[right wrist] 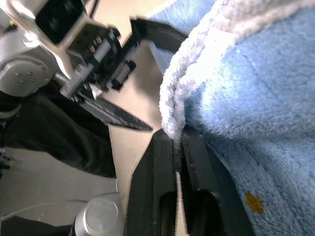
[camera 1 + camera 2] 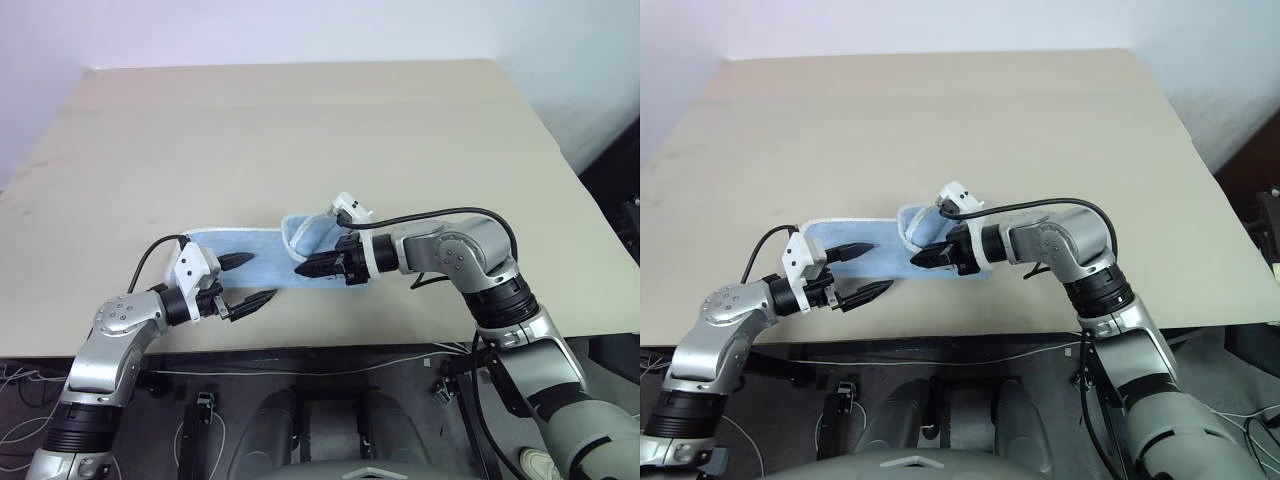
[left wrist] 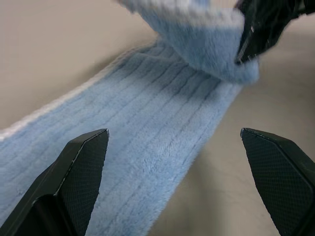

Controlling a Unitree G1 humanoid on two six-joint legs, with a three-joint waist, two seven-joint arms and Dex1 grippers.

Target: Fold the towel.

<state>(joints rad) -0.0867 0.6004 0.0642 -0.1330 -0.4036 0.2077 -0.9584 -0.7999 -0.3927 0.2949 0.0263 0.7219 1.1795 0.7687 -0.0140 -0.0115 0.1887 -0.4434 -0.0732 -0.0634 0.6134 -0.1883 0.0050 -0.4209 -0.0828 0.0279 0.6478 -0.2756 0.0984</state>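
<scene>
One towel [image 2: 255, 258], light blue with a whitish stitched edge, is laid as a narrow strip near the front edge of the surface [image 2: 300, 130]. Its right end is lifted off the surface and curled back over the flat part, so a fold is formed there. That raised end is pinched at the whitish edge between the two nearly closed fingers of the right pincer [image 2: 305, 268], which is pointed toward the robot's left and tilted slightly down. In the right wrist view the towel edge is seen wedged into the narrow gap between those fingers [image 1: 160, 177]. The left pincer [image 2: 248, 280] is spread wide and grasps nothing; it is held at the towel's left end, one finger over the cloth, the other just past the near edge. The two pincers are near each other but apart.
</scene>
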